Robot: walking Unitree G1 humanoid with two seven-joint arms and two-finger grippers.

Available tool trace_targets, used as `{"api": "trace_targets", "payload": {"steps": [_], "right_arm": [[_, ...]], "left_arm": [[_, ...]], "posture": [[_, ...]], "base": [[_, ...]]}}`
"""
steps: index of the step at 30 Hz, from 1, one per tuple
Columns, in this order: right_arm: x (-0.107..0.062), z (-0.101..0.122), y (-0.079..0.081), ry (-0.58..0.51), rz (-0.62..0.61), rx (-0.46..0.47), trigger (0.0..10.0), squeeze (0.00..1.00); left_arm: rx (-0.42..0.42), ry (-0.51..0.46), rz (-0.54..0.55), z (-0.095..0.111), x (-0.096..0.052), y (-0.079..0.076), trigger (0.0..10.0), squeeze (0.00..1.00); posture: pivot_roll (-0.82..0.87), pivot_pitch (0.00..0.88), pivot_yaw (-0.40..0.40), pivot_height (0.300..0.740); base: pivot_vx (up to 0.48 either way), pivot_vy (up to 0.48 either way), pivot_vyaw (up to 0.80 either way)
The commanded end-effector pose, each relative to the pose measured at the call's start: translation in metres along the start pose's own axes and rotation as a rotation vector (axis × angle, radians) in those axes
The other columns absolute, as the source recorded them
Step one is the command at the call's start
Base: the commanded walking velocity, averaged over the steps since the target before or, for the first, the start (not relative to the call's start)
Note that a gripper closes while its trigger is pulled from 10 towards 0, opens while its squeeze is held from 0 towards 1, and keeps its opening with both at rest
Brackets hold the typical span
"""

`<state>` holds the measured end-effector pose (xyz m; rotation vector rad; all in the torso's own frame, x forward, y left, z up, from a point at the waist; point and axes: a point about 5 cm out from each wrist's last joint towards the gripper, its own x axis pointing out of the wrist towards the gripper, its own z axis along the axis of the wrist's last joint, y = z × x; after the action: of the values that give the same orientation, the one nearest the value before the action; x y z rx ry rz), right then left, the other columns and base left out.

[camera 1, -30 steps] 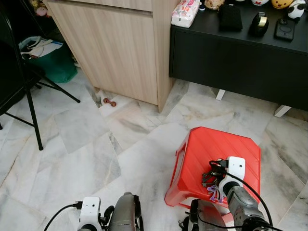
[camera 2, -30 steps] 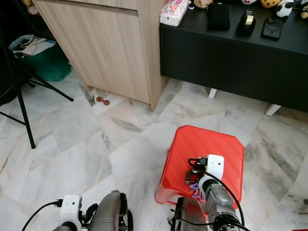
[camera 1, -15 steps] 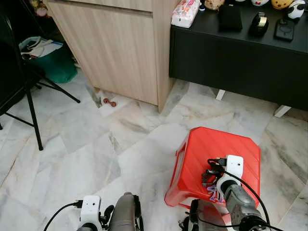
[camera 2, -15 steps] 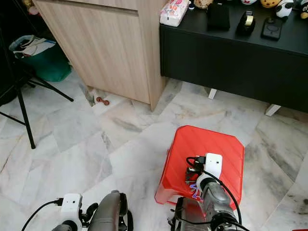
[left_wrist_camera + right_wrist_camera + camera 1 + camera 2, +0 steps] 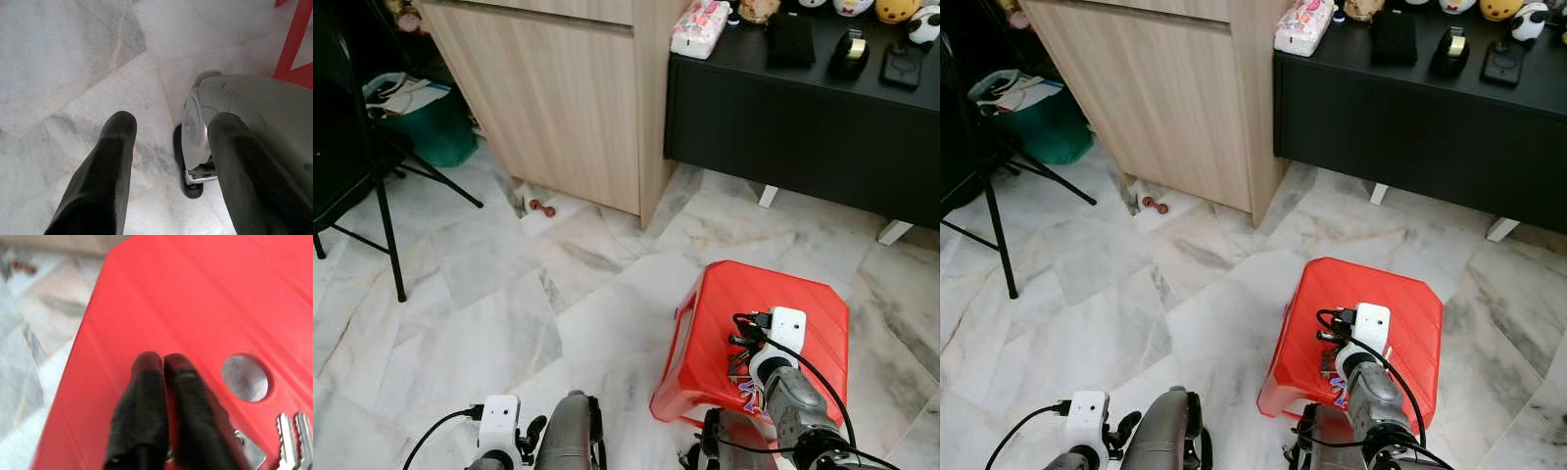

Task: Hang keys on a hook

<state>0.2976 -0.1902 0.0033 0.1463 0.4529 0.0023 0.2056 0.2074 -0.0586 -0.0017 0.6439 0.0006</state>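
Our right gripper (image 5: 164,363) is pinching shut above the red stool (image 5: 803,304), keys (image 5: 293,440) lying beside it; our left gripper (image 5: 168,129) is hanging open.

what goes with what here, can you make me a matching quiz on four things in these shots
Things:
1. red stool
2. keys
3. right gripper
4. left gripper

States:
A. fingers open, over marble floor
B. fingers shut, over the stool top
C. lying on the stool near a round hole
D. standing on the floor before the black cabinet

Pairs: 1-D, 2-C, 3-B, 4-A
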Motion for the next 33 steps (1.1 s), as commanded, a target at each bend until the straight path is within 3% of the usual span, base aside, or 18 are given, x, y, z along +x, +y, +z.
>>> {"api": "trace_targets", "payload": {"steps": [1, 7, 21, 22, 23, 33], "right_arm": [[-0.003, -0.007, -0.003, 0.032, 0.005, -0.06, 10.0, 1.0], [0.0, 0.014, -0.017, 0.017, 0.029, -0.269, 10.0, 1.0], [-0.002, 0.007, -0.019, 0.1, 0.077, -0.312, 10.0, 1.0], [-0.002, 0.005, -0.019, 0.106, 0.081, -0.325, 10.0, 0.4], [-0.002, 0.004, -0.019, 0.111, 0.083, -0.338, 10.0, 0.0], [-0.005, -0.004, -0.024, 0.173, 0.065, -0.451, 10.0, 0.0]], "left_arm": [[-0.021, 0.06, 0.022, -0.016, -0.007, 0.005, 10.0, 0.0], [-0.022, 0.06, 0.024, -0.016, -0.007, 0.006, 10.0, 0.0], [-0.006, 0.071, 0.019, -0.015, -0.006, 0.007, 10.0, 0.0], [-0.005, 0.071, 0.017, -0.015, -0.006, 0.007, 10.0, 0.0], [-0.005, 0.071, 0.016, -0.015, -0.006, 0.007, 10.0, 0.0], [0.005, 0.07, 0.025, -0.012, -0.005, 0.009, 10.0, 0.0]], "posture": [[0.15, 0.21, 0.041, 0.639], [0.15, 0.211, 0.038, 0.639], [0.14, 0.208, 0.055, 0.639], [0.15, 0.207, 0.056, 0.639], [0.15, 0.205, 0.056, 0.639], [0.15, 0.189, 0.059, 0.639]], "base": [[0.0, 0.0, 0.0], [0.0, 0.0, 0.0], [0.0, 0.0, 0.0], [0.0, 0.0, 0.0], [0.0, 0.0, 0.0], [0.0, 0.0, 0.0]]}}
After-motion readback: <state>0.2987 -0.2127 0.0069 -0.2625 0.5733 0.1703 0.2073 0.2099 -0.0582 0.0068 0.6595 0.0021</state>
